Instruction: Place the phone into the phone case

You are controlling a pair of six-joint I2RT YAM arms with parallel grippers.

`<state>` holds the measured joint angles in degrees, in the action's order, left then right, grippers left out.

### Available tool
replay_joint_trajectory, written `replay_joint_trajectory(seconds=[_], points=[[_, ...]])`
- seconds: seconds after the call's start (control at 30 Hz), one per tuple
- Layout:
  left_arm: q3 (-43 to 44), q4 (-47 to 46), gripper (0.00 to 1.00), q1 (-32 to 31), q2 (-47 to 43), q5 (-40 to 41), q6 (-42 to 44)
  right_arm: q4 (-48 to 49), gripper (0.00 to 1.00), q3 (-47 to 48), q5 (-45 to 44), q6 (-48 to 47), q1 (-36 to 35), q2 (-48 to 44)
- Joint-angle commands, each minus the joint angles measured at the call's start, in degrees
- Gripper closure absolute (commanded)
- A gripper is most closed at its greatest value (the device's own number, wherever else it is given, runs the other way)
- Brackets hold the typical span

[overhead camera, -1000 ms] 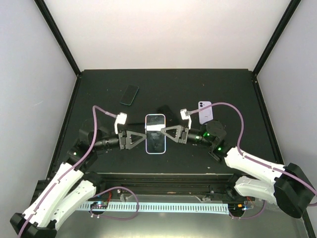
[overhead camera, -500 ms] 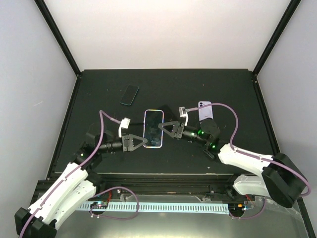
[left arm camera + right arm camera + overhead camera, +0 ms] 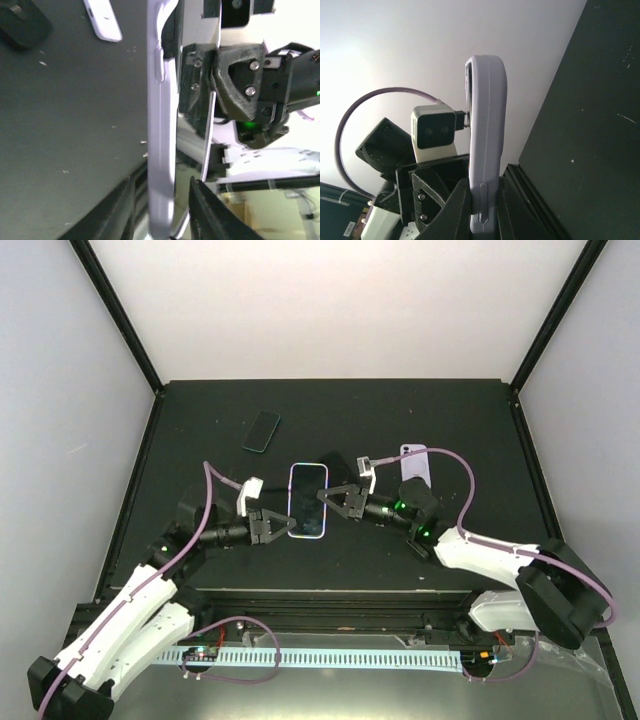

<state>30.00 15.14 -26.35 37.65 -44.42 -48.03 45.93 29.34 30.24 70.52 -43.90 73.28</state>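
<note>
Phone (image 3: pixel 308 505) looks only partly seated in phone case (image 3: pixel 485 140). My right pincer (image 3: pixel 322 497) clamps one edge; left pincer (image 3: pixel 290 523) narrow astride the other, grip unclear. Next: press corners home.

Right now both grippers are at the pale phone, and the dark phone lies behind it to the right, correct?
Wrong side: the top view shows the dark phone behind the pale phone to the left. Left gripper and right gripper are at it.

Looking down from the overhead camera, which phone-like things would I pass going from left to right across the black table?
dark phone → pale-rimmed phone in the middle → lilac phone-shaped piece, partly hidden by an arm
</note>
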Motion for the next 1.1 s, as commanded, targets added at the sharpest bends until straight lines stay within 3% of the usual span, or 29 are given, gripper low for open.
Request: replay_joint_trajectory(seconds=[0.0,0.07,0.17,0.27,0.53,0.9,1.07], points=[[4.43,7.88,0.56,-0.28,0.17,9.04,4.91,1.88,0.99,0.38,0.68,-3.68,1.31,0.9],[5.46,11.3,0.42,-0.23,-0.08,13.33,6.38,-2.42,0.99,0.63,1.18,-7.12,1.72,1.64],[6.2,14.23,0.28,-0.17,-0.75,17.68,8.16,-9.06,0.99,1.59,0.98,-13.01,1.71,3.83],[5.95,14.97,0.02,-0.15,-0.95,20.33,9.5,-10.3,0.99,1.7,0.91,-16.13,1.76,7.55],[5.42,16.92,0.01,-0.08,0.26,24.12,12.29,-16.59,0.99,7.66,5.2,-23.77,1.8,21.1],[5.23,15.95,0.01,0.01,3.56,27.36,12.87,-32.41,0.95,10.81,-1.03,-29.91,4.45,26.14],[5.38,15.32,0.01,0.08,5.03,27.96,13.13,-37.51,0.83,11.29,-3.92,-32.19,5.05,25.27]])
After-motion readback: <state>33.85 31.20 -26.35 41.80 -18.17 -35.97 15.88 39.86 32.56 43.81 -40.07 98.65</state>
